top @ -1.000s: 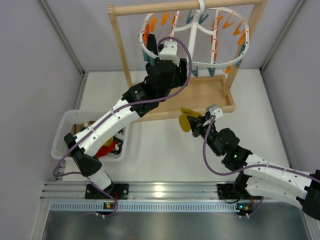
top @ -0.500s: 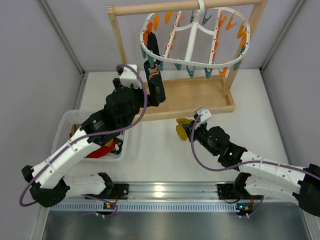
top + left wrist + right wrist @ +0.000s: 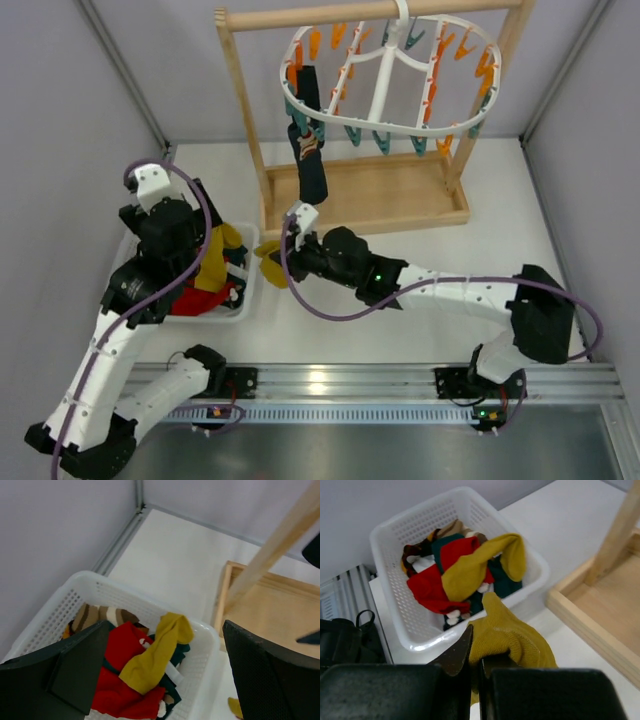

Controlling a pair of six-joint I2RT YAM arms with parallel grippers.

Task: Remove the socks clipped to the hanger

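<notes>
Left arm (image 3: 140, 290) withdrawn over basket (image 3: 125, 582), left fingers (image 3: 80, 670) spread; right arm (image 3: 450, 290) stretched leftward, right fingers (image 3: 455, 652) clamping mustard sock (image 3: 507, 640).

From above, you see little of the basket (image 3: 250, 290): the left arm (image 3: 165, 250) lies over it and leaves only a strip of red and yellow cloth showing. The hanger (image 3: 378, 90) is cut off at its hook by the top edge, and the clip holding the dark sock (image 3: 313, 180) is too small to make out. In the right wrist view, the yellow sock (image 3: 510, 637) runs behind the right gripper (image 3: 476, 652), so you cannot tell how much is pinched.
</notes>
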